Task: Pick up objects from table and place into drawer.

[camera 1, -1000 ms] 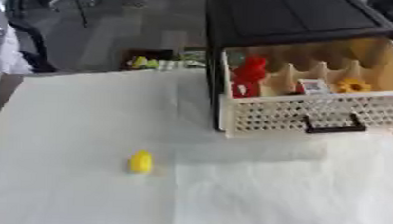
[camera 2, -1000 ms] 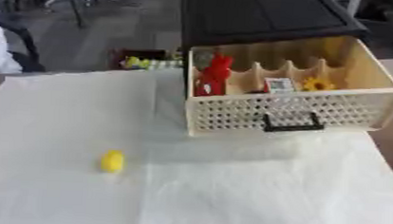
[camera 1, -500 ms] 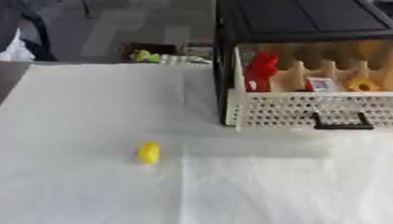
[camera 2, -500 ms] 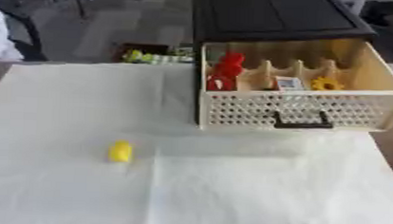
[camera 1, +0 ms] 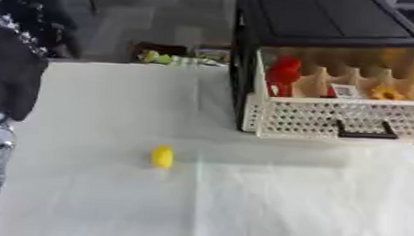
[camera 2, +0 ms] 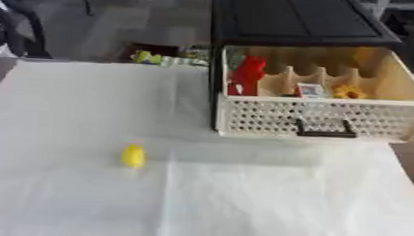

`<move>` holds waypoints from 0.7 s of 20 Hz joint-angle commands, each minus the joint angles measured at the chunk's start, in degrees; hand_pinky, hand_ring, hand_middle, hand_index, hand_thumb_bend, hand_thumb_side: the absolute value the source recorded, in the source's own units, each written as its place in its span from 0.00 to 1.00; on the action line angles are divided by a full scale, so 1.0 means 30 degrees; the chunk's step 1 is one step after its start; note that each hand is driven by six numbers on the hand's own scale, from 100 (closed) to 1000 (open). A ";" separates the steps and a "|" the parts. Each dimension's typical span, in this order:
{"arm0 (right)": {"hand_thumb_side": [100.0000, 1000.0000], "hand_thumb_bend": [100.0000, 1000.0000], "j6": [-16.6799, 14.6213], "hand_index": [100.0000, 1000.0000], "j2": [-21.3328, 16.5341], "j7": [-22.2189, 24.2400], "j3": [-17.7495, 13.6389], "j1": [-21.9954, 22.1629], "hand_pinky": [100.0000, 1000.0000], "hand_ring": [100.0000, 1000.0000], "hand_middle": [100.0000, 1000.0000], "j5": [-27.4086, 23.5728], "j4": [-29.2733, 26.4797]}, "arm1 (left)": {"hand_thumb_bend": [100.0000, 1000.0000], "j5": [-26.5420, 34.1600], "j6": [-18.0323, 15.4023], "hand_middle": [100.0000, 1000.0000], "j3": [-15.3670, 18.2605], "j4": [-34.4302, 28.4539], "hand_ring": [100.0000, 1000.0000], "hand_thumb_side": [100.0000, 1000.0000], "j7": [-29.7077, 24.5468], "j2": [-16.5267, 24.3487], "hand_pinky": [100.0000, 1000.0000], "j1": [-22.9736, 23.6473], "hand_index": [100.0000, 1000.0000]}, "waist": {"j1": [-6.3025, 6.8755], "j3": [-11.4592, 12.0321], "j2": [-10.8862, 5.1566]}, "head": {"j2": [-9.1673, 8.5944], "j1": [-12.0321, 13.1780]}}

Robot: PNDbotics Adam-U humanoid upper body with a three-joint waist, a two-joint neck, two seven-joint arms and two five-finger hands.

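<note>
Surface: a table (camera 2: 268, 208) covered with a white cloth is seen, with a faint fold line running across it just below the middle.
Yellow object: 1 small yellow oval thing (camera 2: 133, 156) is laid directly on the cloth, left of centre, well apart from the cabinet.
Cabinet: 1 black cabinet (camera 2: 294, 18) is set on the far right part of the table.
Drawer: a cream drawer (camera 2: 320, 117) with a perforated front and a dark handle is pulled out of the cabinet over the cloth.
Far edge: the cloth's far edge is seen against a grey floor.
</note>
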 commanded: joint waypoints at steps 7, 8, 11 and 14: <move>0.97 0.13 -0.0347 0.81 -0.2222 0.5875 0.1474 0.0020 0.68 0.87 0.58 -0.0468 0.0001 | 0.02 -0.1575 0.1278 0.52 0.0310 -0.0269 0.53 0.85 -0.0608 -0.0840 0.35 0.0819 0.78 | -0.0265 -0.0013 -0.0379 | 0.0058 -0.0235; 0.97 0.13 -0.0256 0.81 -0.2327 0.6379 0.1578 0.0112 0.68 0.88 0.58 -0.0634 -0.0018 | 0.02 -0.1666 0.1317 0.52 0.0320 -0.0269 0.53 0.86 -0.0628 -0.0902 0.35 0.0892 0.78 | -0.0280 -0.0028 -0.0385 | 0.0065 -0.0250; 0.94 0.12 0.0098 0.82 -0.2602 0.7847 0.1911 0.0459 0.66 0.88 0.60 -0.1021 -0.0162 | 0.03 -0.1959 0.1558 0.52 0.0359 -0.0269 0.53 0.87 -0.0647 -0.1131 0.35 0.1100 0.78 | -0.0321 -0.0062 -0.0390 | 0.0080 -0.0329; 0.93 0.11 0.0339 0.82 -0.2741 0.8816 0.2314 0.0662 0.65 0.87 0.59 -0.1044 -0.0199 | 0.03 -0.2192 0.1764 0.52 0.0370 -0.0269 0.53 0.88 -0.0687 -0.1303 0.35 0.1219 0.77 | -0.0325 -0.0075 -0.0401 | 0.0092 -0.0377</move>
